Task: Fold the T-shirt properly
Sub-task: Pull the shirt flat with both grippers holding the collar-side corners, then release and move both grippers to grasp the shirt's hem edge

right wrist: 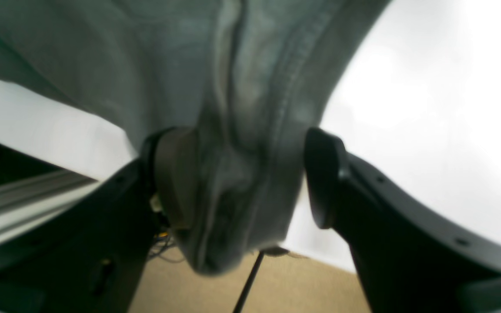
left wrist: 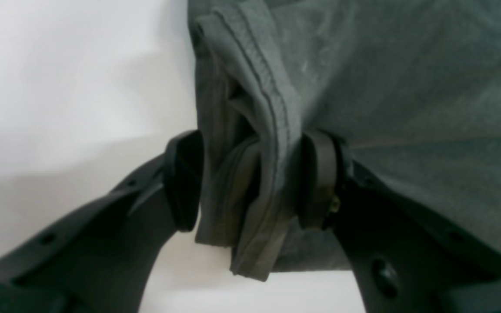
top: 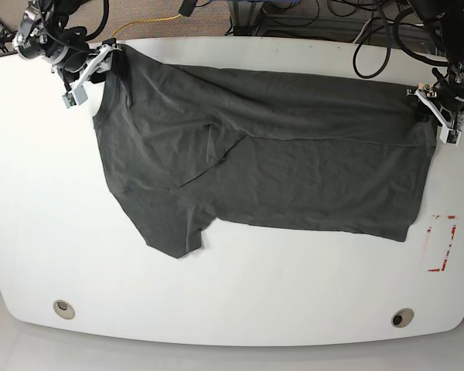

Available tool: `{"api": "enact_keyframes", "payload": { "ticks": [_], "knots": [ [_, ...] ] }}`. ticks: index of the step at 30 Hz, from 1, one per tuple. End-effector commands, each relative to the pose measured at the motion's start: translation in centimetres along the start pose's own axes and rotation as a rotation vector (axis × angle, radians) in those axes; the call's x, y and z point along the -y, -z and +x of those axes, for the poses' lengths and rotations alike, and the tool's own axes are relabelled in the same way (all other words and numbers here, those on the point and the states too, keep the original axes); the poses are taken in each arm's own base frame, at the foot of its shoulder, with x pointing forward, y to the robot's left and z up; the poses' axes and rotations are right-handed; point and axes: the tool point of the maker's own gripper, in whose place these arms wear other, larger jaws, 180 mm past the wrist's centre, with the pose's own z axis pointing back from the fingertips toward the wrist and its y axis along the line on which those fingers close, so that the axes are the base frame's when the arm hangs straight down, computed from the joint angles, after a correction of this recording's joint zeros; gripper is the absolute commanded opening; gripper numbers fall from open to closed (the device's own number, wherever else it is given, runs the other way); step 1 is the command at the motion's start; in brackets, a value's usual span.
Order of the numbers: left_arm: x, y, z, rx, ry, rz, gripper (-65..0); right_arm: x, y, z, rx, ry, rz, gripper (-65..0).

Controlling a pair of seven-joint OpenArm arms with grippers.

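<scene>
My left claw and right claw are each part open around a bunched hem of the T-shirt, at three and ten o'clock on the table, so uneven pulling could slip the cloth free or skew the fold.

Bright, even overhead light washes the white counter, with faint glare and soft shadows. The base view is sharp but bowed at its edges. Both wrist views are soft, blurred close-up, backgrounds blown out.

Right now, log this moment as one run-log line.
left gripper: part open around T-shirt hem corner | right gripper: part open around T-shirt edge | shirt: spread on white table, one side folded over | fold: unfinished
</scene>
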Motion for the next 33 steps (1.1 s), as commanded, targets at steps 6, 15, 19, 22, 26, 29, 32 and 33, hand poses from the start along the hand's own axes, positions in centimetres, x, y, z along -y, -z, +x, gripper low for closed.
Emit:
{"api": "enact_keyframes", "payload": {
  "ticks": [6, 15, 19, 22, 26, 29, 32, 33],
  "knots": [
    [-2.4, -0.9, -0.5, -0.055, 0.053, 0.053, -35.0, 2.9, -1.9, -2.1, -0.103, -0.062, -0.116, -28.5],
    [-3.0, -1.2, -0.1, -0.062, 0.068, 0.065, -35.0, 5.0, -3.8, -0.5, -0.064, -0.073, -0.195, -28.5],
    [-2.8, -2.4, 2.7, 0.019, 0.096, 0.074, -35.0, 4.0, -3.6, 0.7, -0.022, -0.080, -0.189, -28.5],
    [-2.4, -3.7, 5.2, 0.096, 0.114, 0.073, -34.7, 3.5, -3.3, 2.0, 0.013, -0.090, -0.184, -28.5],
    [-2.0, -5.1, 7.3, 0.126, 0.144, 0.082, -34.6, 3.2, -2.4, 3.8, 0.042, -0.071, -0.176, -28.5],
    [-2.6, -6.3, 9.1, 0.170, 0.165, 0.113, -34.4, 2.6, -1.8, 5.6, 0.090, -0.068, -0.161, -28.5],
    [-2.6, -6.3, 11.5, 0.222, 0.166, 0.119, -34.4, 2.5, -1.8, 8.3, 0.154, -0.082, -0.159, -28.5],
    [-2.7, -6.3, 11.8, 0.229, 0.162, 0.120, -34.4, 2.5, -1.7, 8.8, 0.166, -0.083, -0.158, -28.5]
  ]
}}
